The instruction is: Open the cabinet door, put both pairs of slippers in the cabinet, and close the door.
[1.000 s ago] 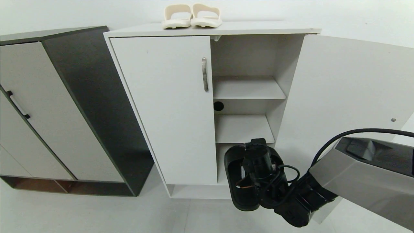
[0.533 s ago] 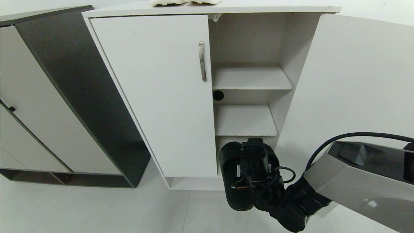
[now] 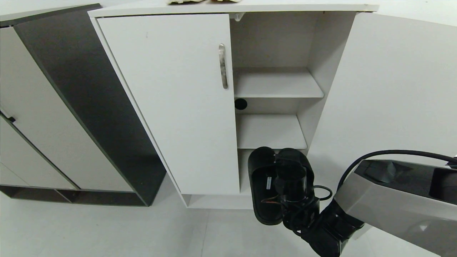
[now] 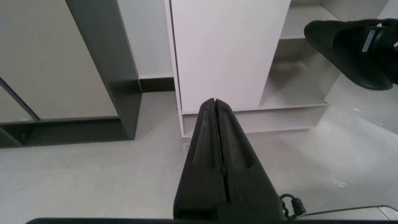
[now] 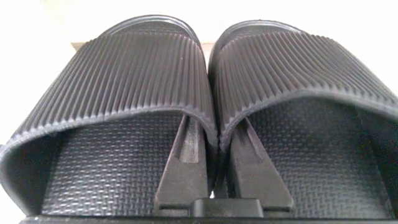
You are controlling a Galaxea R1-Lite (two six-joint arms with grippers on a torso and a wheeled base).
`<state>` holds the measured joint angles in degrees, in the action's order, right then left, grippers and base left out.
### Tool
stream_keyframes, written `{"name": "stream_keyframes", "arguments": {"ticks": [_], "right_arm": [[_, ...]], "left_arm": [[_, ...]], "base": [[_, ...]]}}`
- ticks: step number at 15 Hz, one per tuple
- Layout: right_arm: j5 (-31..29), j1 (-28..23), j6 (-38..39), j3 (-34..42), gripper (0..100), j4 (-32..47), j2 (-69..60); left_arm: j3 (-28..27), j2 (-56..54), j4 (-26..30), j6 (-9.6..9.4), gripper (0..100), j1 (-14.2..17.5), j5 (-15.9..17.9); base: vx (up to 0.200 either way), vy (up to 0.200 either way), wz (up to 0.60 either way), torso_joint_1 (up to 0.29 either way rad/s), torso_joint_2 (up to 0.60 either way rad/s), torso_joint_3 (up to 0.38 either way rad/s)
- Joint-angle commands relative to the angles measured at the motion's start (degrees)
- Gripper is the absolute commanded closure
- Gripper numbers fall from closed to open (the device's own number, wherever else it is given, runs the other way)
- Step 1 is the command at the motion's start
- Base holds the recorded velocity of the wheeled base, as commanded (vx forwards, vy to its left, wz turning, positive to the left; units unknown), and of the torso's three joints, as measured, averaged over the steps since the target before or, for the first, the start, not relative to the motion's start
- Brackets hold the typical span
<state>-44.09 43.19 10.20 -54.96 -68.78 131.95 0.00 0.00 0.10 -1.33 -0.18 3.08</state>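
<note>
A pair of black slippers (image 3: 262, 178) hangs side by side before the white cabinet's (image 3: 171, 100) bottom compartment (image 3: 244, 171), toes at its opening. My right gripper (image 3: 291, 178) is shut on them. In the right wrist view its fingers (image 5: 186, 155) pinch the two inner walls of the black slippers (image 5: 143, 74) together. The cabinet's right door (image 3: 385, 89) stands wide open; the left door, with a metal handle (image 3: 222, 66), is closed. The beige slippers (image 3: 185, 1) lie on the cabinet top, cut off by the frame edge. My left gripper (image 4: 214, 124) is shut on nothing, well above the floor.
Two bare shelves (image 3: 275, 84) (image 3: 269, 132) sit above the bottom compartment. A dark grey cabinet (image 3: 82, 107) stands right beside the white one on the left. Open floor (image 3: 142, 232) lies in front of both. The open door bounds the space on the right.
The head camera came closer and tilted down, cutting off the cabinet top. My right gripper has carried the black slippers slightly forward toward the bottom compartment.
</note>
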Motion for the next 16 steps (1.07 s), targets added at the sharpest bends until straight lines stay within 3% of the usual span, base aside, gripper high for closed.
{"name": "stream_keyframes", "arguments": {"ticks": [1,13,16], "right_arm": [[0.1,-0.6,0.0,0.0,100,-0.1,1.0],[0.2,-1.2,-0.4,0.3,100,-0.1,1.1],[0.5,-1.8,-0.9,-3.2,100,0.1,2.7]], "left_arm": [[0.0,0.1,0.0,0.01,100,0.0,0.0],[0.0,0.1,0.0,0.10,100,0.0,0.0],[0.0,0.1,0.0,0.10,100,0.0,0.0]], "base": [[0.000,0.000,0.00,0.000,0.00,0.000],[0.200,0.000,0.00,0.001,0.00,-0.001],[0.133,0.000,0.00,0.003,0.00,0.000]]}}
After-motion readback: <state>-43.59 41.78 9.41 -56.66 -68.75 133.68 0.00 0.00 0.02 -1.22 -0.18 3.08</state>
